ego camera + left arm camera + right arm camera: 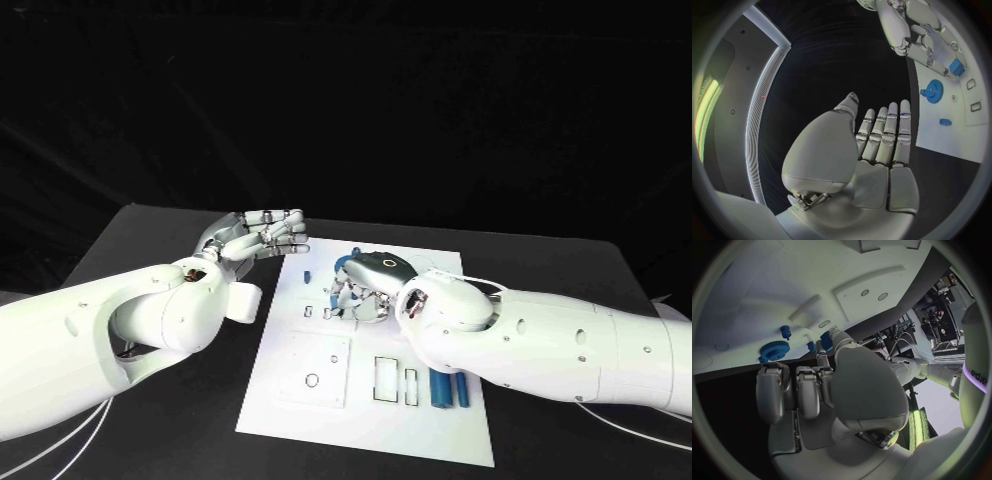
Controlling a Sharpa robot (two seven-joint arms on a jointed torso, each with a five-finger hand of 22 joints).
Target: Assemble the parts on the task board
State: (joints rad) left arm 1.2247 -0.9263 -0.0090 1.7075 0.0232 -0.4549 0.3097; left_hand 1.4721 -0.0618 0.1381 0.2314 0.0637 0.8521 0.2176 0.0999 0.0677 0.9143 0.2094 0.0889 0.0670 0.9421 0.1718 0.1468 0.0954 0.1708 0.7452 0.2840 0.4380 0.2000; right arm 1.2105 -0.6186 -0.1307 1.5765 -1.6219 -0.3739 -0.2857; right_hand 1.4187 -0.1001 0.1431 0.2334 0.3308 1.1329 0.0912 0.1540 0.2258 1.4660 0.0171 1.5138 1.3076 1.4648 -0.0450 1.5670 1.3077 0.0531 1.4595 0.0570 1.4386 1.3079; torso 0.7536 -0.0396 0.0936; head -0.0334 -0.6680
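The white task board (289, 410) lies in the middle of the black table. My right hand (372, 283) hangs over its far half and pinches a small blue block (956, 66) at its fingertips, low over the board. A blue gear (931, 91) sits on the board just beside that hand, partly hidden in the head view. A small blue peg (307, 273) lies near the far left edge. Two long blue bars (450, 389) lie at the near right. My left hand (263, 235) hovers off the board's far left corner, fingers straight, holding nothing.
Rectangular slots (385, 378) and a raised square plate (317, 367) mark the board's near half. Black table (173, 230) surrounds the board on every side. My right forearm (562, 345) crosses the board's right edge.
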